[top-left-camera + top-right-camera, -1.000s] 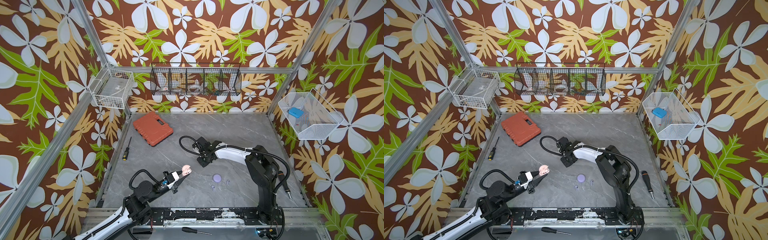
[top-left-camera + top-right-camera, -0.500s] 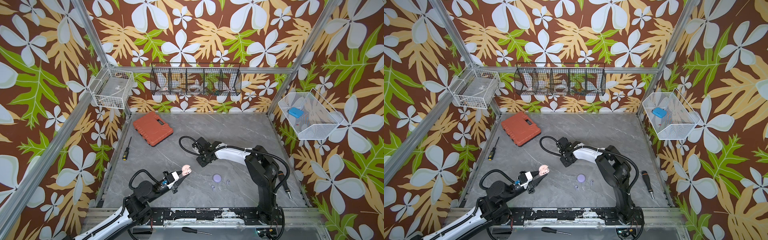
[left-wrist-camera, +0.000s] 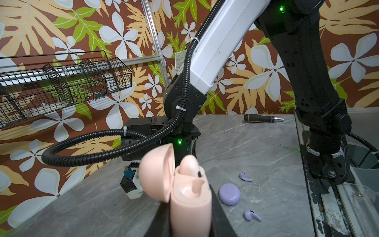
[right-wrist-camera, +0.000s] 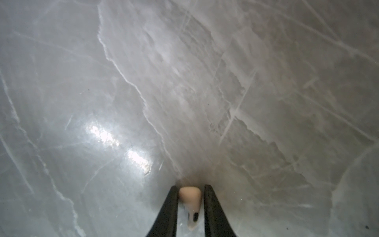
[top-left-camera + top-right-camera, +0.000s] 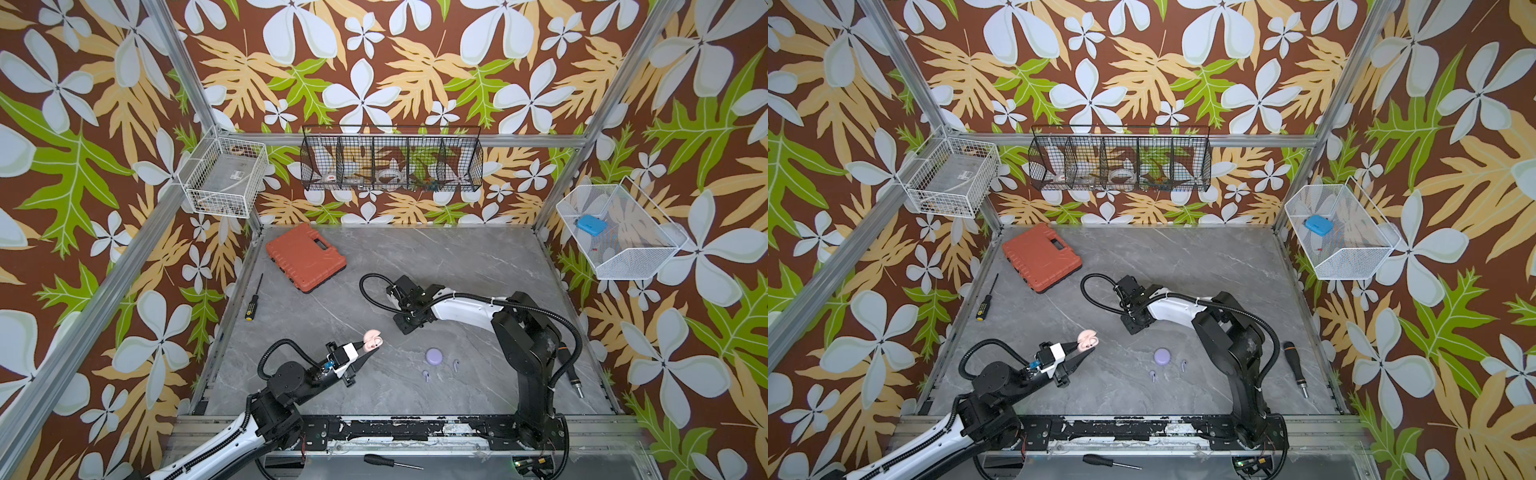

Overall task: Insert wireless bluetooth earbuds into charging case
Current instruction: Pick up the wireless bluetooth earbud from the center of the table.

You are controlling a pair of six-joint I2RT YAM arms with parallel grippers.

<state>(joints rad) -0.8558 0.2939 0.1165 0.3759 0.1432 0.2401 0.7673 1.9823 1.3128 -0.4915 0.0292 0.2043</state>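
Centrally, the desk lies open, edges well off. Right jaws stand part open around a pink earbud at desk level; left jaws clamp the open case, raised, well apart.

Glossy grey marble-look tabletop, smooth pink plastic case, black wire basket

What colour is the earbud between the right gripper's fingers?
Pale pink; the earbud shows best in the right wrist view.
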